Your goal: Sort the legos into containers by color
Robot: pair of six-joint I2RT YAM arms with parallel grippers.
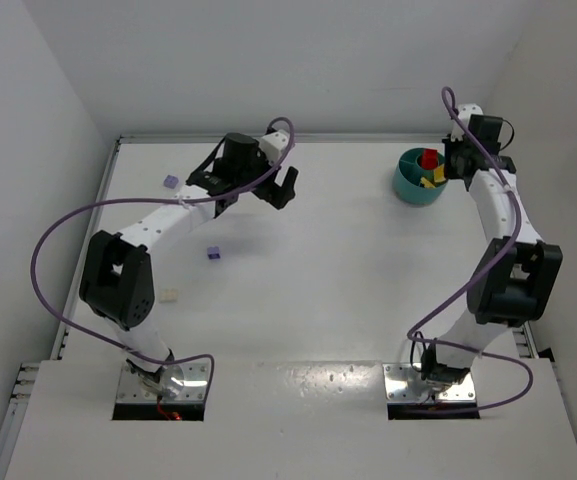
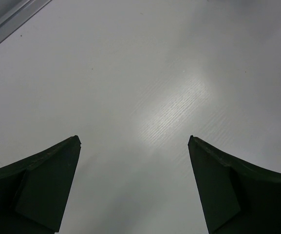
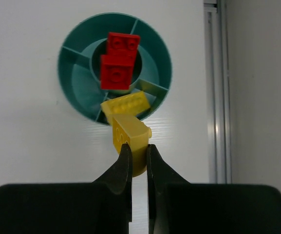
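The right gripper is clamped on one held yellow brick at the near rim of the single teal dish. The dish contains two red bricks at its centre and one loose yellow brick in a near compartment. The left gripper is spread wide and empty over the table. Three bricks lie on the table, well apart from the dish: a far purple brick, a near purple brick and one cream brick.

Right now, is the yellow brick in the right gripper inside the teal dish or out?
Out. The right gripper is shut on the yellow brick, holding it unreleased over the near rim of the teal dish.
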